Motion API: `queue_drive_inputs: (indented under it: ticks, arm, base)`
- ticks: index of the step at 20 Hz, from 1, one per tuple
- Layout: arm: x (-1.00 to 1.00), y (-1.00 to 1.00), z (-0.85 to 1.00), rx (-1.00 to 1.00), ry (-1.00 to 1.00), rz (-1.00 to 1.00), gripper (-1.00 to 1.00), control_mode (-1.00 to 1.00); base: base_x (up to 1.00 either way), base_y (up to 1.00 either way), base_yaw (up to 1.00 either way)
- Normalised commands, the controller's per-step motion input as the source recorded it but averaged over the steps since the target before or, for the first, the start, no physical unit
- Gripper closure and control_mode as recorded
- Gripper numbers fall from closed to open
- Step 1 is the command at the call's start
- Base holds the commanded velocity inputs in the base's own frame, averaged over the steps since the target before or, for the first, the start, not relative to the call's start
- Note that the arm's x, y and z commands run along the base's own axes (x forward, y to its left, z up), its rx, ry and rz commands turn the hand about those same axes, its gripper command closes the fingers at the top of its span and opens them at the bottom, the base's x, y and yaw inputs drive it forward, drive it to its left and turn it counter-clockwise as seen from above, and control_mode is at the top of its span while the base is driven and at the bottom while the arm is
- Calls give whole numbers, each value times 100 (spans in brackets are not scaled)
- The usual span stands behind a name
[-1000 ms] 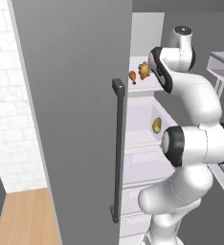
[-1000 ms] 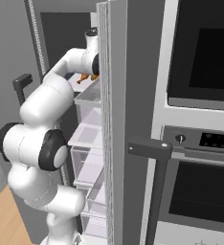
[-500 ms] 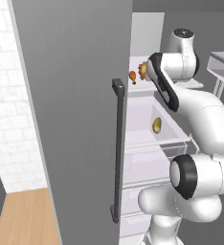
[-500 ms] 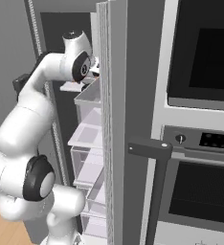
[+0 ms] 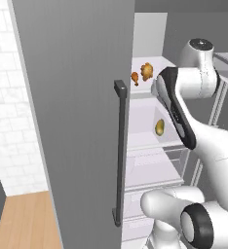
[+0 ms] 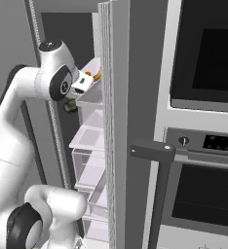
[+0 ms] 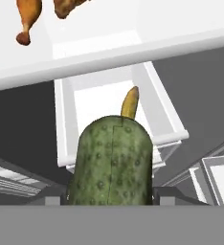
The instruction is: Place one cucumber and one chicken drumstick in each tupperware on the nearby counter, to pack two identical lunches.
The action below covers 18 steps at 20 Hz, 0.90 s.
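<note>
In the hand view, the dark green cucumber [image 7: 111,162] stands up between the two dark fingertips [image 7: 167,195] of my gripper [image 7: 111,200], which is shut on it. Two golden-brown chicken drumsticks [image 7: 28,16] lie on a white fridge shelf [image 7: 133,45] just past it. The left base view shows the same drumsticks [image 5: 141,74] on the upper shelf, with my hand close to their right behind the forearm. From the right base view, my white hand [image 6: 82,83] sits at the edge of that shelf. The tupperware and the counter are out of view.
The open grey fridge door [image 5: 77,121] with its dark handle [image 5: 119,151] stands to the left. A yellowish item [image 5: 160,127] lies on a lower shelf above clear drawers [image 6: 89,165]. Wall ovens [image 6: 203,146] stand to the fridge's right.
The arm has folded downward, its elbow sinking, and the hand has drawn back a little from the upper shelf with the cucumber still in the gripper. The drumsticks have not moved.
</note>
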Motion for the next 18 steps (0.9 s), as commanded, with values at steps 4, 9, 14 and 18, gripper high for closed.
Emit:
queue_drive_inputs:
  ticks: [4,9,14,18]
  arm:
    - [-100,3,0,1,1,3,100,-100]
    - [-100,22,-11,0,1,3,100,-100]
    - [-92,19,-34,-1,0,3,100,-100]
    - [-17,2,-53,-7,4,1,100,-100]
  base:
    - [0,0,0]
    - [0,0,0]
    - [0,0,0]
    - [0,0,0]
